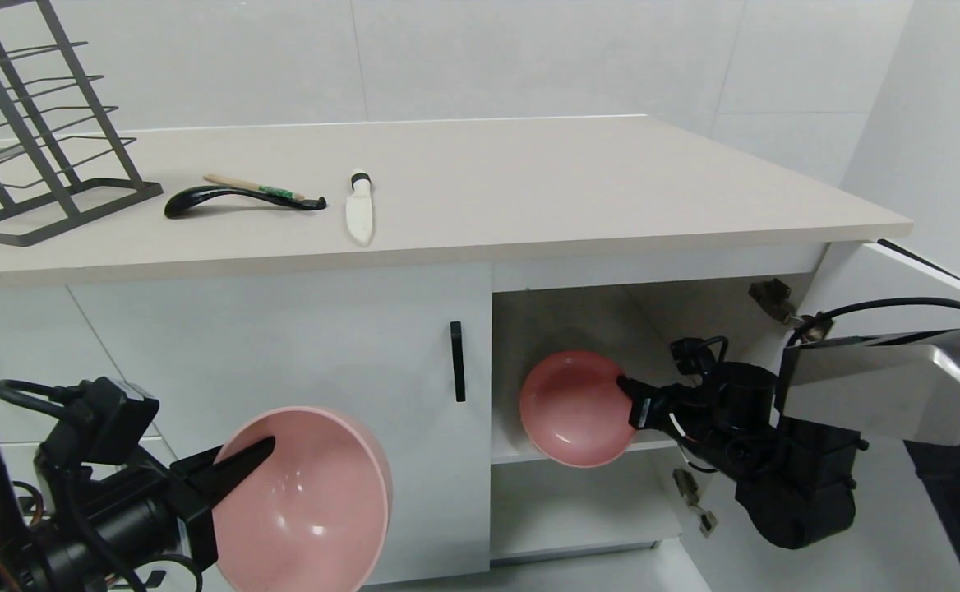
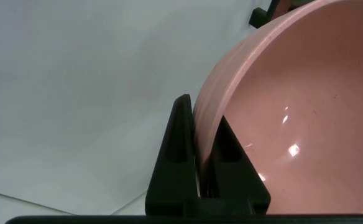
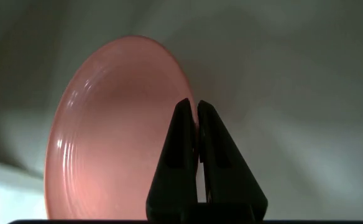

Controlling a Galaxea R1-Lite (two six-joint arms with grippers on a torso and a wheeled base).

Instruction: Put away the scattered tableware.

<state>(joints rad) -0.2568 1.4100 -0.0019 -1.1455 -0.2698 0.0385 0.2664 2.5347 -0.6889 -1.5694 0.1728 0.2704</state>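
My left gripper (image 1: 237, 464) is shut on the rim of a light pink bowl (image 1: 307, 501), held tilted in front of the closed cabinet door, low at the left. In the left wrist view the bowl (image 2: 306, 112) sits pinched between the fingers (image 2: 183, 143). My right gripper (image 1: 624, 386) is shut on the rim of a darker pink plate (image 1: 570, 407), held on edge inside the open cabinet just above its shelf (image 1: 513, 448). The right wrist view has the plate (image 3: 116, 124) clamped at its rim. A black spoon (image 1: 233, 199), chopsticks (image 1: 251, 187) and a white knife (image 1: 359, 210) lie on the countertop.
A dark wire dish rack (image 1: 32, 131) stands at the counter's back left. The cabinet's right door (image 1: 907, 271) is swung open beside my right arm. A black handle (image 1: 457, 362) marks the closed left door. A lower shelf (image 1: 579, 510) lies under the plate.
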